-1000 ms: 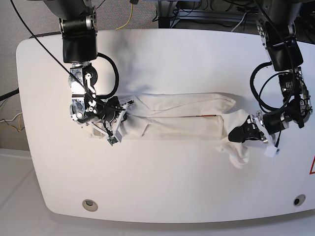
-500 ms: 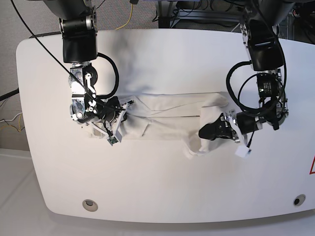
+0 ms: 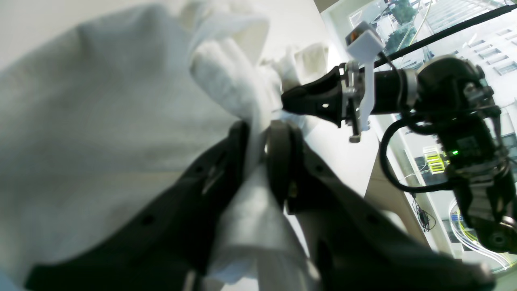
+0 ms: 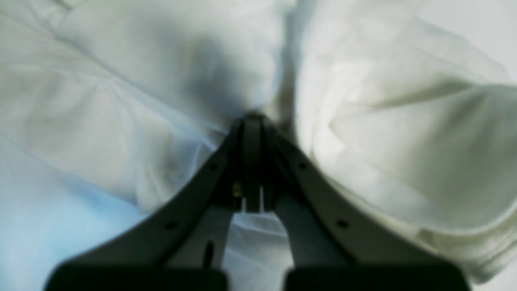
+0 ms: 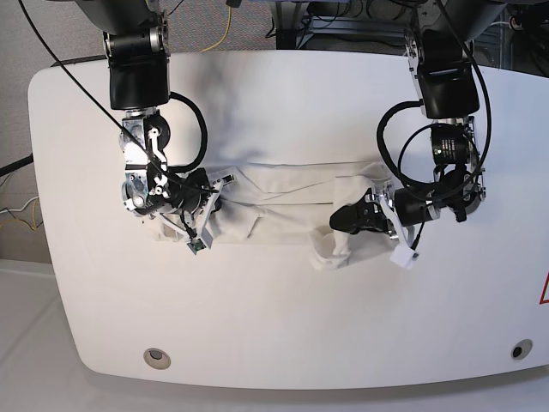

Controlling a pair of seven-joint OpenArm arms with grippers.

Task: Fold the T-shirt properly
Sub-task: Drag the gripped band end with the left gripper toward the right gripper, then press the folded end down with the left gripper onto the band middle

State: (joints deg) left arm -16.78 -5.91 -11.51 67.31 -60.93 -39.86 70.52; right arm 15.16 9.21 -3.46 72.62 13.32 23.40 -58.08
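1. On the white table (image 5: 283,335), lay across the middle as a long rumpled band: the shirt (image 5: 283,202) (print hidden, only white cloth showing).
2. At the band's base-view left end, sat low on the cloth: right gripper (image 5: 199,206), pressed together, with fabric bunched around the tips (image 4: 251,121) in its wrist view. Could not tell whether any cloth sat between them.
3. At the other end, pointed toward the band's middle: left gripper (image 5: 339,221), pinching a fold of shirt.
4. Seen close in the left wrist view: a strip of white cloth squeezed between the two dark fingers (image 3: 278,161), nearly shut on it, with more cloth draped behind.
5. Below that grip, hung down as a small loose lump toward the near edge: the gathered shirt end (image 5: 330,251).
6. Across the shirt in the left wrist view, faced this way: the right gripper (image 3: 295,100), touching cloth.
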